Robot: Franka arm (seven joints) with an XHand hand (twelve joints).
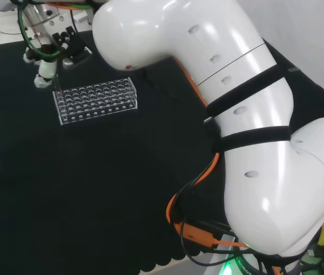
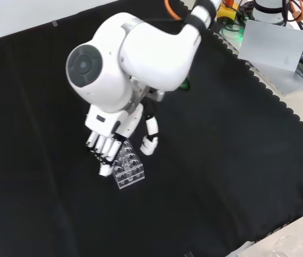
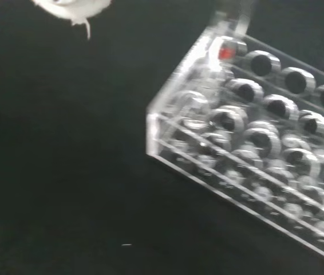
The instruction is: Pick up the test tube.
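A clear plastic rack (image 1: 96,97) with several rows of holes lies on the black cloth. In the wrist view a thin clear test tube (image 3: 230,26) stands in a corner hole of the rack (image 3: 253,154), with a red spot low inside it. In the head view the tube is a faint line (image 1: 56,87) at the rack's left end. The hand (image 2: 107,143) hangs over the far end of the rack (image 2: 129,170) in the front view, fingers pointing down and fairly straight, thumb (image 2: 150,142) spread apart to the right. I cannot see any finger touching the tube. The hand (image 1: 47,60) sits just above the rack's left end in the head view.
The arm's big white links (image 1: 236,114) cover the right of the head view, and a link with a round grey cap (image 2: 87,67) stands above the hand in the front view. A grey plate (image 2: 277,53) and cables lie off the cloth's far right edge. Clear glassware (image 2: 288,247) shows at the bottom right.
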